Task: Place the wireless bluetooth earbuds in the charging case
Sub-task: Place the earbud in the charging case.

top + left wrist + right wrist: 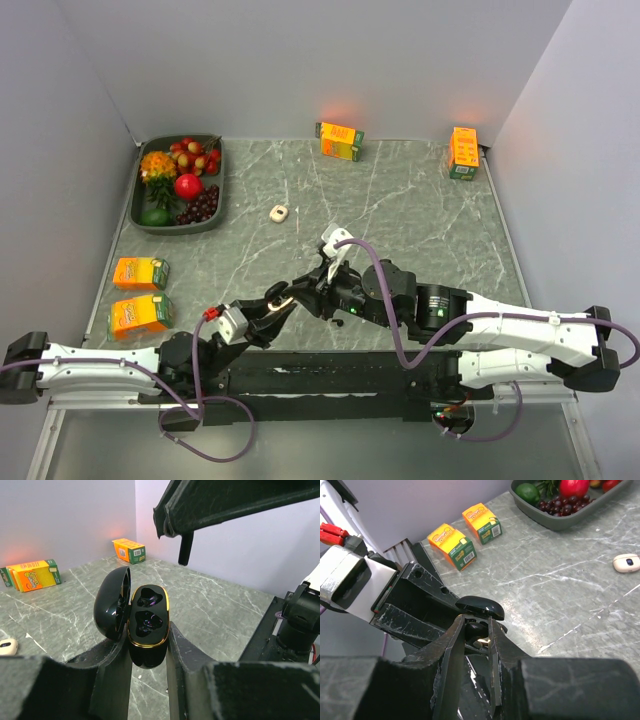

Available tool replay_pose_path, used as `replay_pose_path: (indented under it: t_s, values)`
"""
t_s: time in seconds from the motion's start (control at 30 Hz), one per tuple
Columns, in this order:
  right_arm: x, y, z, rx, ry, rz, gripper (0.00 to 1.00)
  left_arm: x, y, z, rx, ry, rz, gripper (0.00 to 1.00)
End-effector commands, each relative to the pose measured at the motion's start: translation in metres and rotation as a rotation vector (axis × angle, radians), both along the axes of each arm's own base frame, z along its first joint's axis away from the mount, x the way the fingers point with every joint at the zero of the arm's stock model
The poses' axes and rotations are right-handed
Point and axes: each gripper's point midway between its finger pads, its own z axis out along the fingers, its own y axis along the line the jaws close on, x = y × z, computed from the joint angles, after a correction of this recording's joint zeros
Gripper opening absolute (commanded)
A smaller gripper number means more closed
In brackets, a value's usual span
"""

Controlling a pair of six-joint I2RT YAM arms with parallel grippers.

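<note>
1. The case (148, 615) is clamped by its lower half between the left fingers (185, 660).
2. Its lid (111, 607) is swung open to one side. Two dark sockets are exposed, but it cannot be told whether they are filled.
3. The right fingers (451, 655) are set narrow, just above the open case. Something dark is seen between their tips, but it cannot be told whether it is gripped.
4. A small cream-coloured case is seen lying on the tabletop (400, 200), well apart from both pairs of fingers.
</note>
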Motion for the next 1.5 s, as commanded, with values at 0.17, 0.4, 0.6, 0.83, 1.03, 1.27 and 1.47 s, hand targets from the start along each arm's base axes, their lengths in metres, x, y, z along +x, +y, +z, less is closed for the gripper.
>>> replay_pose_path:
  t_s: [0.17,0.4,0.6,0.83,1.03,1.27,1.47]
  values:
    - [0.006,-0.009,0.022,0.053,-0.04,-0.03,0.0,0.001,0.006,0.012,-0.128,0.048,0.001,0.01]
    - [0.008,-0.008,0.021,0.056,-0.044,-0.041,0.0,0.012,0.014,0.011,-0.224,0.184,0.063,0.01]
    - [0.007,-0.006,0.025,0.088,-0.067,-0.028,0.0,0.003,0.004,0.012,-0.209,0.169,-0.002,0.01]
    - [0.006,-0.006,0.024,0.094,-0.075,-0.019,0.0,0.009,0.004,0.012,-0.274,0.275,0.026,0.01]
    - [0.005,-0.006,0.027,0.103,-0.08,-0.015,0.0,0.019,-0.002,0.005,-0.239,0.356,0.095,0.01]
    - [0.003,-0.007,0.024,0.096,-0.085,-0.001,0.0,-0.021,-0.007,0.009,-0.192,0.095,-0.155,0.01]
    - [-0.009,-0.002,0.026,0.087,-0.115,0.088,0.0,-0.038,-0.008,0.013,-0.123,-0.044,-0.233,0.01]
